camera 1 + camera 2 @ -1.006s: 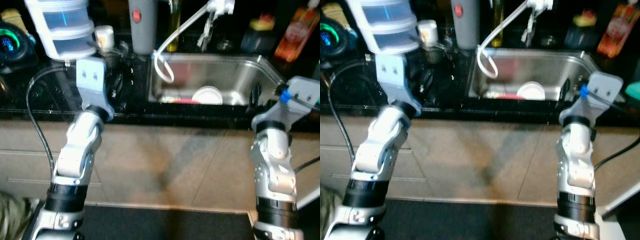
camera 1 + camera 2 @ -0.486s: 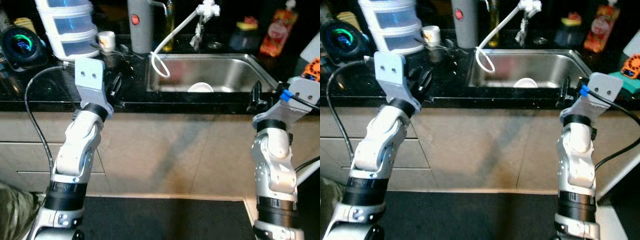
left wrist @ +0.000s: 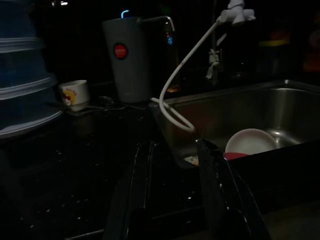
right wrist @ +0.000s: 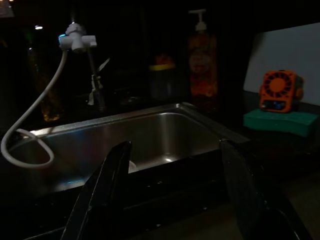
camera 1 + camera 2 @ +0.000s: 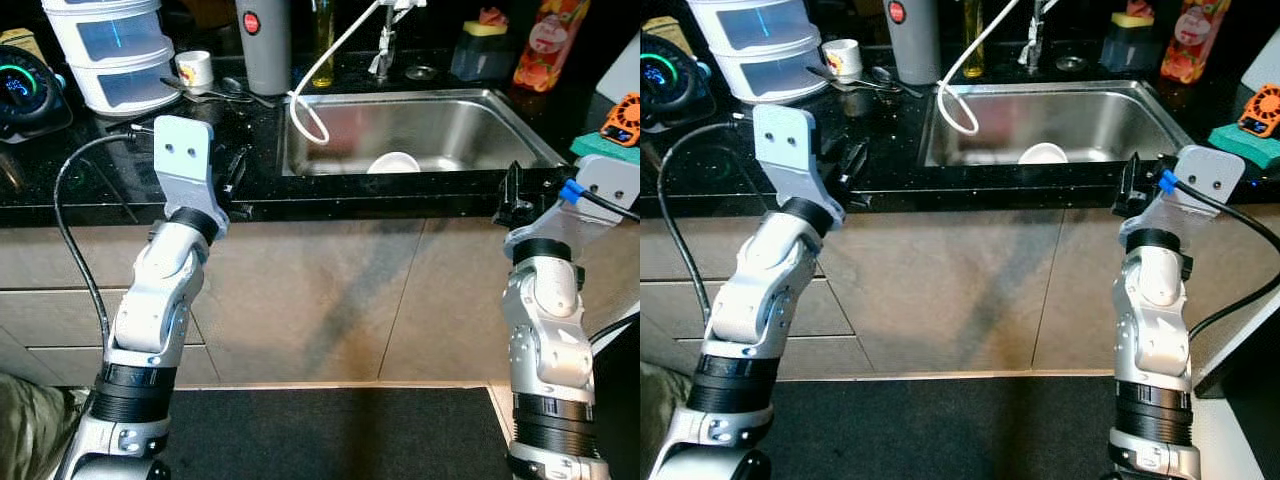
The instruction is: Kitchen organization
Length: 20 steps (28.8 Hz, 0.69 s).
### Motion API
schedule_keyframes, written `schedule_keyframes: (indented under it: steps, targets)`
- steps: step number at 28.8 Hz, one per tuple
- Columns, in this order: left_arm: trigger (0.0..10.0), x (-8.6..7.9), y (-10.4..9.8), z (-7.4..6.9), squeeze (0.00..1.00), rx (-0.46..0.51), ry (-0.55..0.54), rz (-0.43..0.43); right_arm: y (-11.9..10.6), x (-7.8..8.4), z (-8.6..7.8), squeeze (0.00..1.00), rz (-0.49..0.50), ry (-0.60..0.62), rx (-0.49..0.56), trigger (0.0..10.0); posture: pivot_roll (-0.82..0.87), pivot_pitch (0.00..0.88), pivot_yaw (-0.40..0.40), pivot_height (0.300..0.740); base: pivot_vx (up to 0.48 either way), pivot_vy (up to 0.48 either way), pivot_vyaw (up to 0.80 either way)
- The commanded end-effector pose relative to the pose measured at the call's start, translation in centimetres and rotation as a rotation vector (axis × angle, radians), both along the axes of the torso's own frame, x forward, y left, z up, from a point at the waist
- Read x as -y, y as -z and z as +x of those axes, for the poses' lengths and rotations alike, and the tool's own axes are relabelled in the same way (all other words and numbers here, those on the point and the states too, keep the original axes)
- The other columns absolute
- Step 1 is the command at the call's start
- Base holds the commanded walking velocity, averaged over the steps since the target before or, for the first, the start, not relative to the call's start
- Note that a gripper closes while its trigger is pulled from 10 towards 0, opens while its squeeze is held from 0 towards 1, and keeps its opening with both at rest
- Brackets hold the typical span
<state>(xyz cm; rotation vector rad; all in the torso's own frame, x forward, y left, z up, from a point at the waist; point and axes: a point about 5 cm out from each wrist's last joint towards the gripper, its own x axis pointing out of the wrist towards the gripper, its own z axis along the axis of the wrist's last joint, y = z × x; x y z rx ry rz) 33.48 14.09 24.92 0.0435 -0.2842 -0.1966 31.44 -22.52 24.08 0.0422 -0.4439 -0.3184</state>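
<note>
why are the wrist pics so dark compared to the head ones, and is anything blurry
Left and right eye views: well lit and fairly sharp, with glare on the steel sink. Left wrist view: very dark, the white hose and bowl stand out. Right wrist view: dim too, the orange fan readable, the open right end effector a silhouette.

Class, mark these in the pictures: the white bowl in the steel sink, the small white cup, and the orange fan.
white bowl [image 5: 393, 162], left eye view, upturned base
small white cup [image 5: 194, 68], left eye view, side wall
orange fan [image 4: 278, 90], right wrist view, front grille
</note>
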Motion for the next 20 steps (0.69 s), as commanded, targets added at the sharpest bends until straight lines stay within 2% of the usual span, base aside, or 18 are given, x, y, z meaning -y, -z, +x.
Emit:
schedule_keyframes:
  steps: [1,5,8,13,16,20]
  targets:
    - [10.0,-0.5,0.5,0.1,0.00,-0.024,-0.027,0.002,-0.1,-0.3,0.0,0.00,0.003,-0.012,0.009,10.0,0.08,0.021,0.027,0.740,0.000,0.000,0.00]
    - [10.0,-0.8,0.5,-0.1,0.00,-0.018,-0.053,0.011,-0.1,-0.3,-0.1,0.00,0.002,-0.017,0.010,10.0,0.08,0.028,0.030,0.740,0.000,0.000,0.00]
    - [10.0,-1.7,0.6,-0.3,0.00,-0.016,-0.111,0.018,-0.1,-0.4,-0.1,0.00,0.001,-0.028,0.010,10.0,0.09,0.030,0.029,0.740,0.000,0.000,0.00]
    - [10.0,-2.3,0.9,-0.5,0.00,-0.035,-0.117,0.037,-0.1,-0.6,-0.1,0.00,-0.007,-0.036,0.009,10.0,0.09,0.031,0.028,0.740,0.000,0.000,0.00]
    - [10.0,-2.4,1.9,-0.4,0.00,-0.085,-0.137,0.113,-0.1,-0.6,0.0,0.00,-0.009,-0.038,0.009,10.0,0.09,0.032,0.027,0.740,0.000,0.000,0.00]
    - [10.0,-2.4,1.8,-0.5,0.00,-0.083,-0.128,0.073,-0.1,-0.7,0.0,0.00,-0.007,-0.041,0.010,10.0,0.10,0.033,0.023,0.740,0.000,0.000,0.00]
